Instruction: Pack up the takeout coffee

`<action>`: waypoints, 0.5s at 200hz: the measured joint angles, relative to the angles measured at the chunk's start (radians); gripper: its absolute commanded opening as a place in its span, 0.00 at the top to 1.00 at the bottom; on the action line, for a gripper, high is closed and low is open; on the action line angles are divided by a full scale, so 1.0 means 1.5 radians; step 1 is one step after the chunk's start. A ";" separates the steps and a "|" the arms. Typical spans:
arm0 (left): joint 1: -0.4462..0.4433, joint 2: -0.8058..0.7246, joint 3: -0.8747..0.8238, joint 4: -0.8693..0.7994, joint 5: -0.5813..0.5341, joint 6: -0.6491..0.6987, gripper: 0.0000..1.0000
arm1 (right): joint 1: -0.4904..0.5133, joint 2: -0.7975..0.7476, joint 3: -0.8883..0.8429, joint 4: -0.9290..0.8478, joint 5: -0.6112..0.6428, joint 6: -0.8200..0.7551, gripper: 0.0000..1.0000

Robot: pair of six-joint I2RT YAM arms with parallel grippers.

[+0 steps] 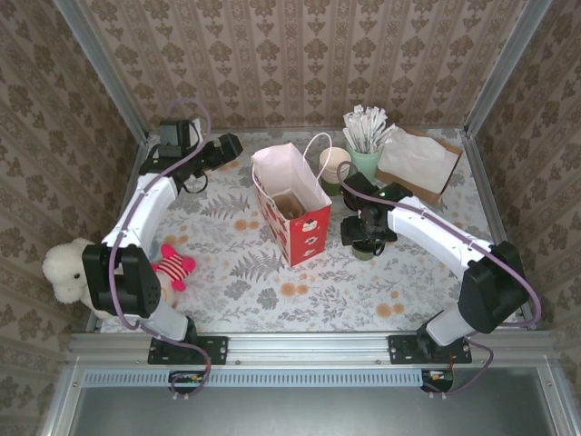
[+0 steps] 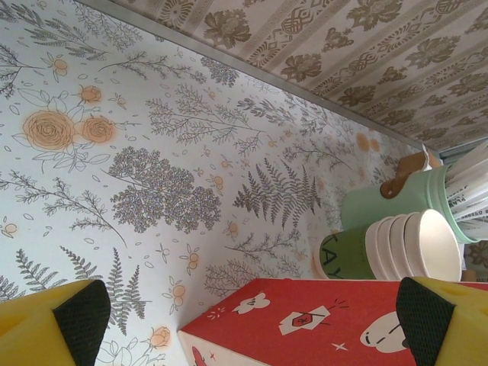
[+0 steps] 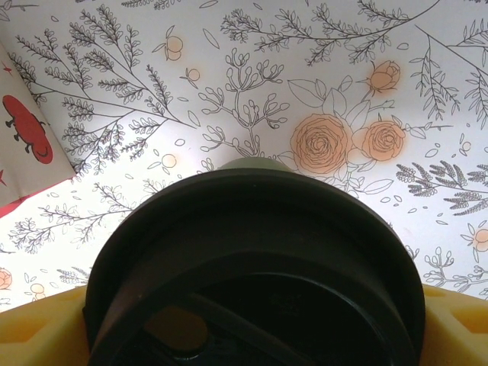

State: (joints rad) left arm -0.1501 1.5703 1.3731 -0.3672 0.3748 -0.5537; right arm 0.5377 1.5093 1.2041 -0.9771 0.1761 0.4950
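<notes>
The takeout coffee (image 3: 252, 229) has a black lid that spans the space between my right gripper's yellow fingers (image 3: 38, 328), and a sliver of its dark green body shows beyond the lid. From above, the right gripper (image 1: 367, 234) sits over the cup (image 1: 364, 253), just right of the red and white paper bag (image 1: 295, 207), and is shut on it. The bag stands open at mid-table. My left gripper (image 1: 227, 145) hangs open at the back left with nothing between its fingers (image 2: 82, 314). The bag's red side (image 2: 320, 320) lies below it in the left wrist view.
A stack of cream cups (image 1: 334, 166) and a mint-green cup of white stirrers (image 1: 365, 156) stand behind the bag. A brown box of napkins (image 1: 419, 163) sits at the back right. A white teddy (image 1: 65, 271) and a red striped toy (image 1: 174, 266) lie at the left.
</notes>
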 measured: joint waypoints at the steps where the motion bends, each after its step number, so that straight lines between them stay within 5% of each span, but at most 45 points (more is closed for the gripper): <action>1: 0.000 0.000 0.000 0.000 0.000 0.000 0.00 | 0.000 0.000 0.000 0.000 0.000 0.000 0.29; 100: -0.001 0.005 0.032 -0.001 0.014 -0.002 0.00 | 0.000 -0.064 0.069 -0.051 0.041 -0.022 0.32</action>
State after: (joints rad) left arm -0.1509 1.5776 1.4216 -0.3683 0.3958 -0.5571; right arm 0.5377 1.4139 1.3075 -1.0534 0.2379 0.4625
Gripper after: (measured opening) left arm 0.997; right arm 0.834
